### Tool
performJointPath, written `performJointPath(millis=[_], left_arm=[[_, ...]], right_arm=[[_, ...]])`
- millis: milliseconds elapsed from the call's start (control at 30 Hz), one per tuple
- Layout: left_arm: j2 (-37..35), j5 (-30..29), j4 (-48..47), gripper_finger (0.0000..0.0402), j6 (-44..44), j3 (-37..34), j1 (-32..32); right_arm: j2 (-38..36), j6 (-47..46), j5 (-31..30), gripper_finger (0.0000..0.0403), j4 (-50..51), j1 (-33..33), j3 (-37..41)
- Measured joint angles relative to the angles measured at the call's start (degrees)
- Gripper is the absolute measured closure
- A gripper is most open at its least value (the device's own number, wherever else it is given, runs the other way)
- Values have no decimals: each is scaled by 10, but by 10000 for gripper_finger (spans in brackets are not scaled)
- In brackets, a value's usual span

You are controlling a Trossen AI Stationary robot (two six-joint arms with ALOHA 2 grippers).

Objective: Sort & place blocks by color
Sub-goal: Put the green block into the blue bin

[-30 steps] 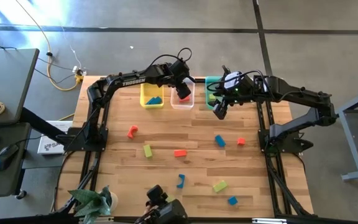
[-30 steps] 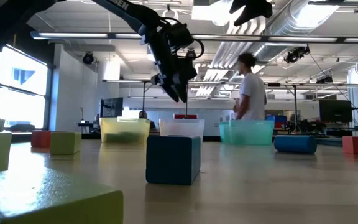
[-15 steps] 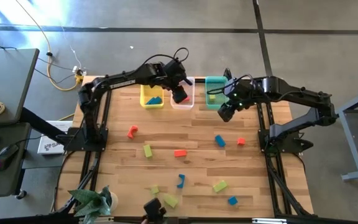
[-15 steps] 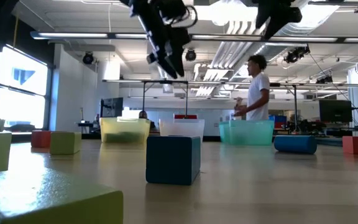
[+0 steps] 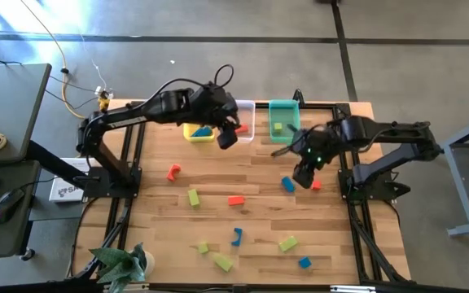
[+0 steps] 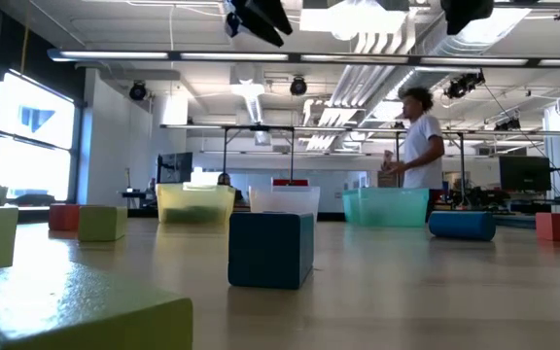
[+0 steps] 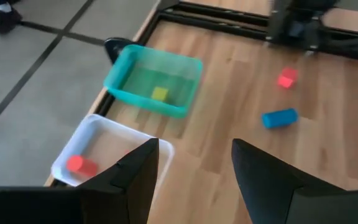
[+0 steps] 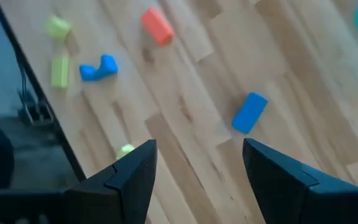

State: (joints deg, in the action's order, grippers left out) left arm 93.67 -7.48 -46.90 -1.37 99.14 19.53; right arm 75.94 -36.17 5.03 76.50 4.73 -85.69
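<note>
Blocks lie scattered on the wooden table: a red arch (image 5: 173, 172), a yellow-green block (image 5: 194, 196), a red bar (image 5: 235, 200), a blue block (image 5: 288, 185), a small red block (image 5: 316, 185), a blue arch (image 5: 236, 237) and more yellow-green and blue ones near the near edge. My left gripper (image 5: 227, 137) hangs open and empty, high above the near rims of the yellow and clear bins. My right gripper (image 5: 304, 176), open and empty, hovers high between the blue block (image 8: 249, 112) and the small red block.
Three bins stand in a row at the far edge: yellow (image 5: 200, 130) with a blue block, clear (image 5: 243, 122) with a red block (image 7: 81, 165), teal (image 5: 283, 120) with a yellow-green block (image 7: 160, 93). A person (image 6: 421, 146) walks in the room behind. A plant (image 5: 120, 262) sits at the near left corner.
My left gripper has risen and drawn back from over the clear bin toward the near left. My right gripper has moved from beside the teal bin toward the near edge, over the blue block. A dark object at the near edge has left, uncovering two yellow-green blocks.
</note>
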Motion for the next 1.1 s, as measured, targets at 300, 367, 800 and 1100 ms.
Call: performJointPath(millis=[300, 367, 800, 1100], left_arm=[[0, 0, -33, 212, 0, 0, -50], [2, 0, -39, 213, 0, 0, -58], [1, 2, -34, 213, -9, 0, -73], [1, 26, -34, 213, -32, 0, -88]], right_arm=[[70, 50, -13, 176, -14, 131, 0], [90, 52, -19, 176, -18, 152, 0], [216, 155, -12, 176, -98, 247, 0], [273, 237, -21, 176, -95, 299, 0]])
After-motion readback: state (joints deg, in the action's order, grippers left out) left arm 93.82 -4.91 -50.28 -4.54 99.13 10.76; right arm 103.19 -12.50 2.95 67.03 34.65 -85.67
